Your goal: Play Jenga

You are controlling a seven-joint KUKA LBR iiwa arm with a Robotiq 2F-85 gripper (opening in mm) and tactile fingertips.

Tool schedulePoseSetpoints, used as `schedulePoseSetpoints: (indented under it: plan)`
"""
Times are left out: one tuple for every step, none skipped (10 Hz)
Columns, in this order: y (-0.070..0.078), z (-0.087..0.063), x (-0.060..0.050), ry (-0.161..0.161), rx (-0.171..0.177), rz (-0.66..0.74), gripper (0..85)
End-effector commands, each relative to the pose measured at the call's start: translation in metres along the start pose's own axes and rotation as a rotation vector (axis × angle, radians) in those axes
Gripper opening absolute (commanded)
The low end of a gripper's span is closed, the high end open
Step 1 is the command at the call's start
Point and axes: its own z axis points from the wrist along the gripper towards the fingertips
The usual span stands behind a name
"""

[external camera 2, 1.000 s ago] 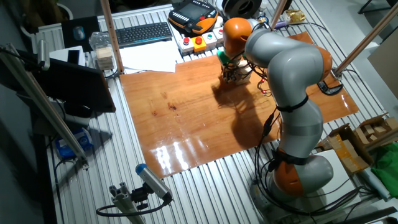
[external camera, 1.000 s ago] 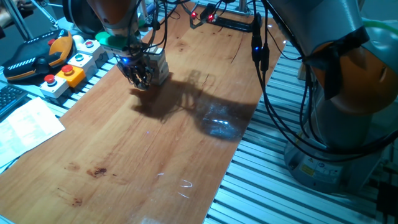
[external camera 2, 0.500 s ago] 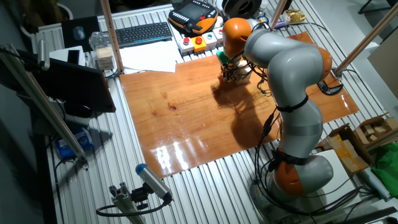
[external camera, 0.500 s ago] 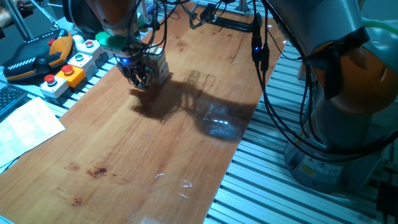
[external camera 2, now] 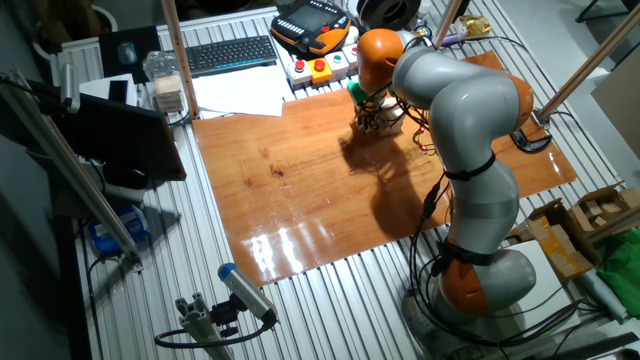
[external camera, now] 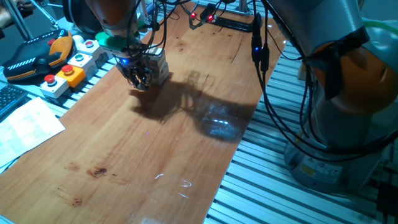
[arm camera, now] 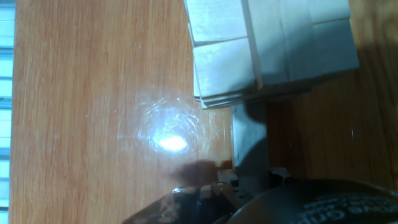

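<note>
You see the arm [external camera 2: 455, 120] bent over the wooden board [external camera 2: 300, 190], its gripper [external camera 2: 378, 122] low at the Jenga tower [external camera 2: 389, 121] near the board's 1 o'clock corner; the fingers are slightly open around a block

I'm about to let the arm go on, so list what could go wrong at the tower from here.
1. The gripper is right beside the Jenga tower; a slight sideways drift could probably topple it.
2. In the hand view a block held between the fingers reaches to the tower's base; pushing there might slide the whole stack across the wooden board.
</note>
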Motion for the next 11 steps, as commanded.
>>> schedulePoseSetpoints:
  plan:
    - [-0.0001, 0.0002, 0.0003, 0.0, 0.0, 0.0, 0.7]
    - [-0.0002, 0.0004, 0.0009, 0.0, 0.0, 0.0, 0.7]
    - [-0.0002, 0.0, 0.0014, 0.0, 0.0, 0.0, 0.7]
    - [-0.0001, -0.0004, 0.0019, -0.002, 0.0, 0.0, 0.7]
    - [-0.0001, -0.0008, 0.0025, -0.003, 0.0, 0.002, 0.7]
    - [-0.0001, -0.0013, 0.0038, -0.003, 0.0, 0.003, 0.7]
    - [-0.0001, -0.0018, 0.0053, -0.005, 0.0, 0.005, 0.7]
    - [-0.0002, -0.0023, 0.0062, -0.006, 0.0, 0.005, 0.7]
    - [-0.0002, -0.0023, 0.0064, -0.008, 0.0, 0.005, 0.7]
    - [-0.0002, -0.0021, 0.0065, -0.008, 0.0, 0.005, 0.7]
    - [-0.0002, -0.0023, 0.0068, -0.006, 0.0, 0.005, 0.7]
